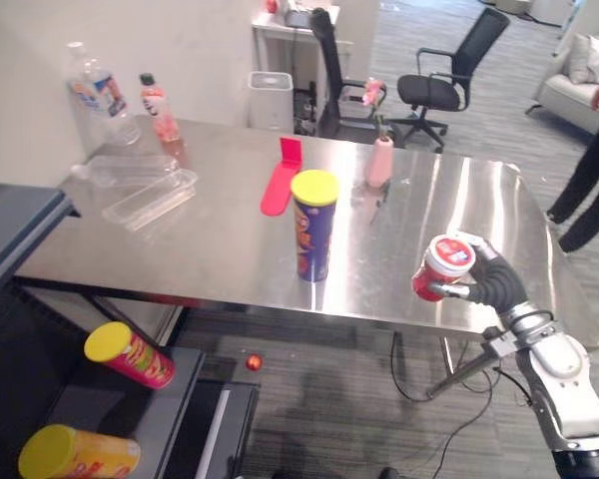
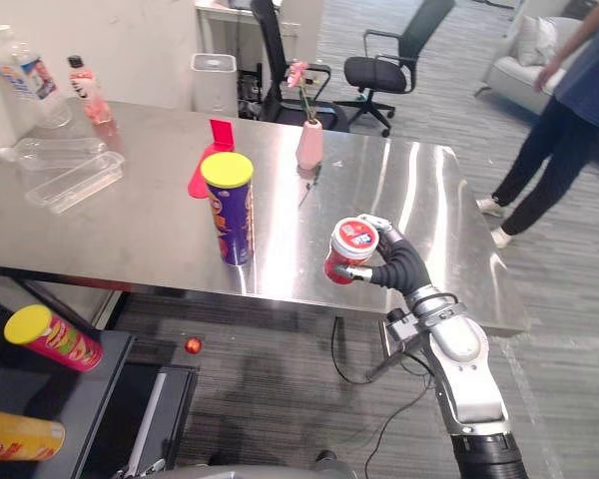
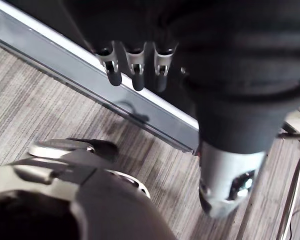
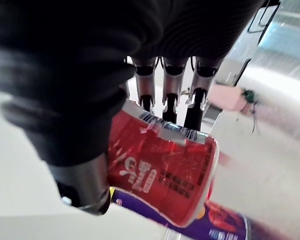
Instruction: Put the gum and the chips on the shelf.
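Holding gum tub (image 2: 351,247) by desk's (image 2: 429,205) front edge, R hand (image 2: 382,263) clamped round it, L hand (image 3: 135,70) slack; nxt, I'd say: lower to shelf (image 1: 150,419).

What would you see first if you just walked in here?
The right hand holding a red gum tub by the near edge of the steel table catches the eye first. Next comes the blue chips can with a yellow lid, upright on the table. Two more sit on the dark shelf at lower left: a pink can and a yellow can.
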